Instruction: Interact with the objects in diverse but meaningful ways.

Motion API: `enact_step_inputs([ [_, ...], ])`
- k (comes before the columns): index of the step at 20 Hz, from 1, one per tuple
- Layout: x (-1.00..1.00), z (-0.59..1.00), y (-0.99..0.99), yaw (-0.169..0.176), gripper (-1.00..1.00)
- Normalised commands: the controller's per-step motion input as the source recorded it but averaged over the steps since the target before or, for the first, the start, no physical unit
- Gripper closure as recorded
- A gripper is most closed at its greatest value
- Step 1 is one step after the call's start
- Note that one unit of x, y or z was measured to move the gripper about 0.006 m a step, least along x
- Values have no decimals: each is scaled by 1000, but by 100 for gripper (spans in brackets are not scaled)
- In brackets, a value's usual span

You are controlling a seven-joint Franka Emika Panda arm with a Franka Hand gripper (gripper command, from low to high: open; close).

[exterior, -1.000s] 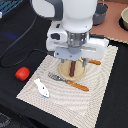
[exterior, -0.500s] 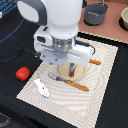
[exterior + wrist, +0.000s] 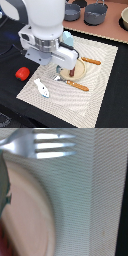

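My gripper [image 3: 60, 70] hangs low over the striped mat at the plate's edge, on the exterior view's left of it; the arm's body hides the fingers, so their state is unclear. A dark brown sausage stick [image 3: 73, 73] lies on the round tan plate [image 3: 80, 67]. The white-and-blue fish [image 3: 42, 87] rests on the mat toward the front. Off the mat on the dark table sits the red tomato ball [image 3: 21, 73]. The light blue carton block [image 3: 67, 37] peeks out behind the arm. The wrist view shows the plate rim [image 3: 35, 213] and fork tines [image 3: 50, 145], with a finger at the left edge.
A wooden-handled fork [image 3: 77, 85] lies in front of the plate and a wooden-handled knife [image 3: 91, 61] behind it. Two grey pots [image 3: 95, 13] and a pale bowl [image 3: 124, 17] stand at the back. The striped mat [image 3: 100, 95] covers the dark table.
The arm has shifted steadily toward the exterior view's left, from over the plate's middle to its edge. The toys, fork and knife have stayed put.
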Motion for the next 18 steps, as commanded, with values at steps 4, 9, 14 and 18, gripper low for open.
enact_step_inputs([
  [4, -1000, 0, -134, -45, -100],
  [9, -934, -3, -243, -41, -100],
  [14, -684, -7, -457, -37, -100],
  [18, -499, -149, -369, -46, -100],
])
